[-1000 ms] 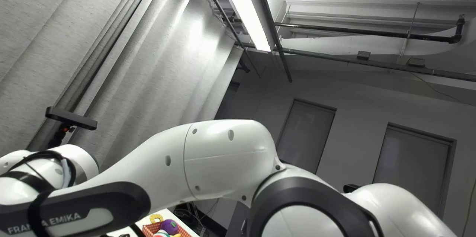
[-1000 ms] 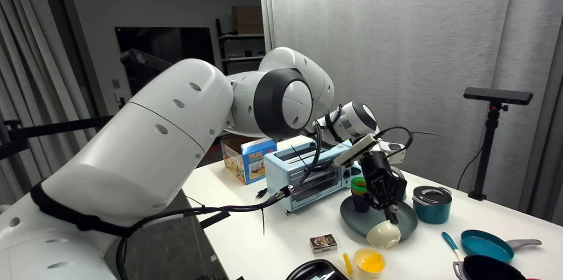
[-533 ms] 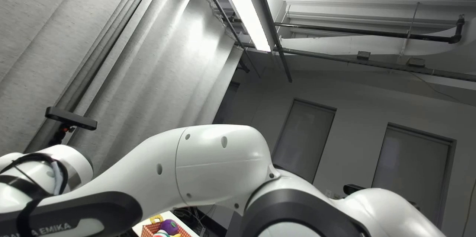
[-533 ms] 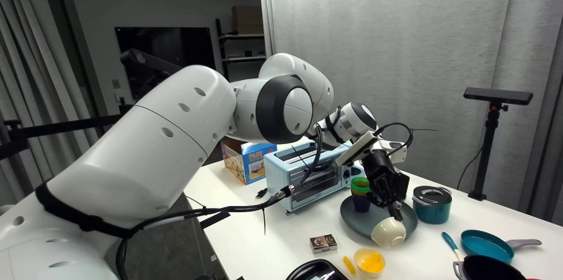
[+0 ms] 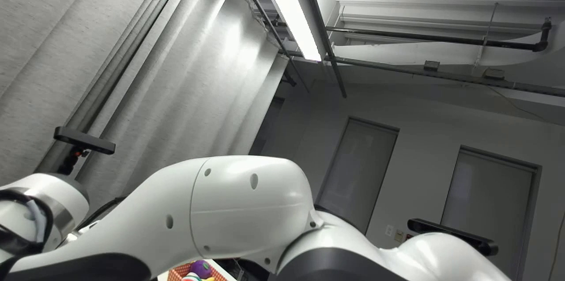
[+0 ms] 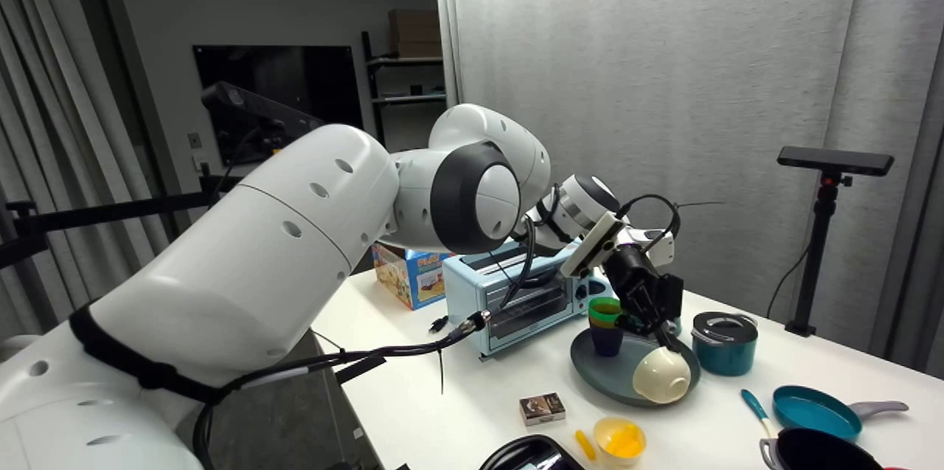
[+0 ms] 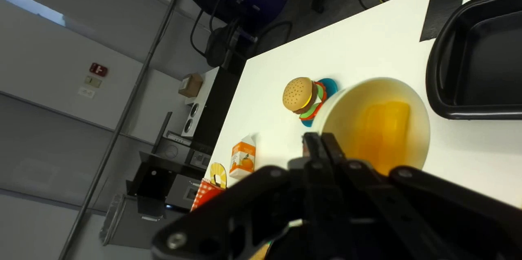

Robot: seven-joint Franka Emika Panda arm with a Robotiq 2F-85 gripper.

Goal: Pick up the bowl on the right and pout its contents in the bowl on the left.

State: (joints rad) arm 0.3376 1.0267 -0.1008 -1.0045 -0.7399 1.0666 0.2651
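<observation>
Cream glossy round bowl point(image 6: 658, 378) is tilted, its rim clamped by the black two-fingered gripper point(image 7: 321, 141), presumably leaving the mouth free to tip yellow contents point(image 7: 385, 133) into the pale round bowl point(image 6: 606, 428), at seven o'clock from it in an exterior view.

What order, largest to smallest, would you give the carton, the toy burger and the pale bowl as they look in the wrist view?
1. Pale bowl, clearly largest, though its nearness probably helps
2. Toy burger
3. Carton, visibly narrower
</observation>
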